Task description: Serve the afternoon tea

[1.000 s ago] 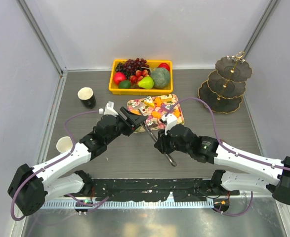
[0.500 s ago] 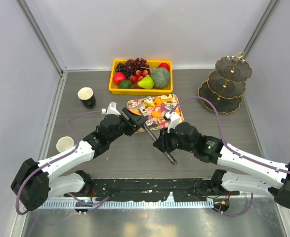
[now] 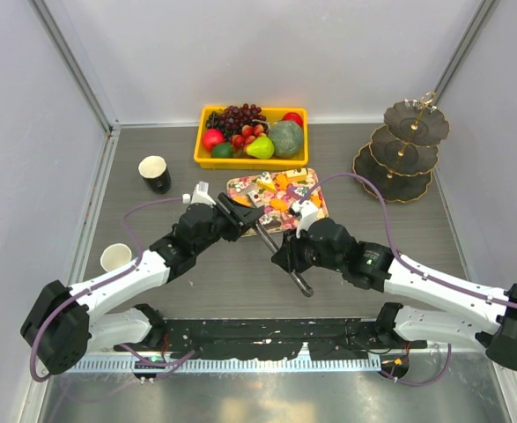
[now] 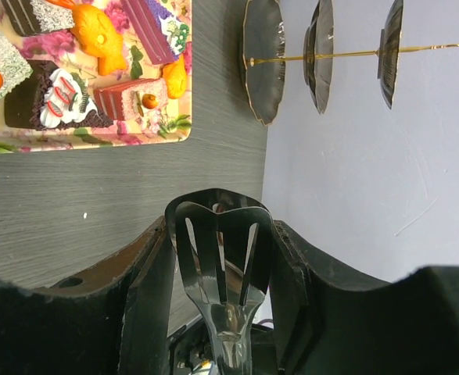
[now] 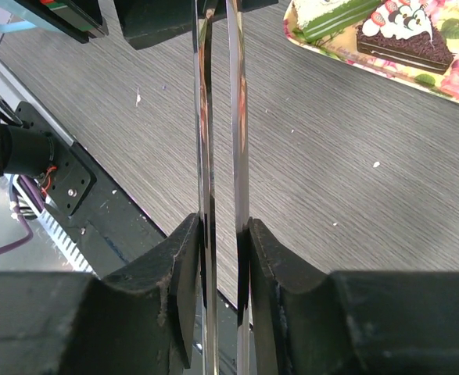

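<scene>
A pair of metal tongs hangs over the table between both arms. My right gripper is shut on its two long blades, pressing them close together. My left gripper has the tongs' slotted head between its fingers, touching both sides. Orange pastries and cake pieces lie on the floral tray just beyond the grippers. The three-tier stand is empty at the back right. At the left, the black cup stands farther back and the white cup nearer.
A yellow bin of fruit sits behind the floral tray. Grey walls close in the left, back and right. Both arms reach inward over the middle of the table, with purple cables looping beside them.
My left gripper's fingers have closed in around the tongs' head. The right arm, holding the tongs, has shifted slightly toward the left arm.
</scene>
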Robot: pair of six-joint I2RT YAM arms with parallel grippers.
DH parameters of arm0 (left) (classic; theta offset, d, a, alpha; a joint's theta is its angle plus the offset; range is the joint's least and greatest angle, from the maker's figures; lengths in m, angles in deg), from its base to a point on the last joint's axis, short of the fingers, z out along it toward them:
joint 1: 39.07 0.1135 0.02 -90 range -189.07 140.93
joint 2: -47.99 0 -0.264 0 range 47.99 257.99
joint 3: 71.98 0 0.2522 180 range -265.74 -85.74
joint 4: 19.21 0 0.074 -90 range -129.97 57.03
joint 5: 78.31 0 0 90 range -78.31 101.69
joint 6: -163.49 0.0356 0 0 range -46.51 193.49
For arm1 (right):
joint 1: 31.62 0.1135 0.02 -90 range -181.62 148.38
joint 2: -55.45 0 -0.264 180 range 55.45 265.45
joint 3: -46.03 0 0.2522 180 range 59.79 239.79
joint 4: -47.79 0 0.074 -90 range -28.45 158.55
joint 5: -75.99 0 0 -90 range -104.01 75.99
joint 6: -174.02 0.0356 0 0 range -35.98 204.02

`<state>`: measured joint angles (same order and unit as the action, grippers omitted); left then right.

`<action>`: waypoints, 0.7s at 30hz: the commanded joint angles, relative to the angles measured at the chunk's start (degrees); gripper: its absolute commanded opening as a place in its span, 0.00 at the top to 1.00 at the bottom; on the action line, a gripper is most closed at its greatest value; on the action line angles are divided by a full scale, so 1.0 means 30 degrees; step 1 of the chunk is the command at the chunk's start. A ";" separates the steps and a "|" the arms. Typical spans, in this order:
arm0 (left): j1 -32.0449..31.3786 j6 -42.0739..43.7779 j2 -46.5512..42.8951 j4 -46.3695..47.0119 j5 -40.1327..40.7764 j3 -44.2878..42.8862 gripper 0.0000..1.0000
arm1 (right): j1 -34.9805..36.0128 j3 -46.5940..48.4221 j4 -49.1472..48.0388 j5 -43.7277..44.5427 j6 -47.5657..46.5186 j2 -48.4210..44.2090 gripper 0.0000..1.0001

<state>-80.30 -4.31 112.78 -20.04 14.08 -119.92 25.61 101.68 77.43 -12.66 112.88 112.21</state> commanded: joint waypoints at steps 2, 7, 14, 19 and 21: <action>0.0033 -0.0434 -0.0240 0.0204 -0.0007 -0.0502 1.00 | -0.0005 0.0626 -0.0518 -0.0155 -0.0245 0.0622 0.65; 0.0033 -0.0376 -0.0475 -0.0792 0.0286 -0.0767 1.00 | 0.0024 0.0919 0.0096 -0.0155 -0.0626 0.0945 0.61; 0.0033 -0.0492 -0.0447 -0.0940 0.0228 -0.0884 1.00 | 0.0200 0.1125 0.0391 -0.0155 -0.1066 0.1415 0.58; 0.0033 -0.0726 -0.0388 -0.0853 0.0111 -0.0797 1.00 | 0.0287 0.1096 0.0420 -0.0009 -0.1270 0.1824 0.55; 0.0033 -0.0814 -0.0387 -0.0852 0.0081 -0.0767 1.00 | 0.0317 0.1154 0.0420 0.0079 -0.1358 0.2000 0.55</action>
<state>-80.30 -4.60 112.76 -24.59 14.47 -120.11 26.16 102.75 78.46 -13.27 110.24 117.01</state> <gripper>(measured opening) 0.503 0.448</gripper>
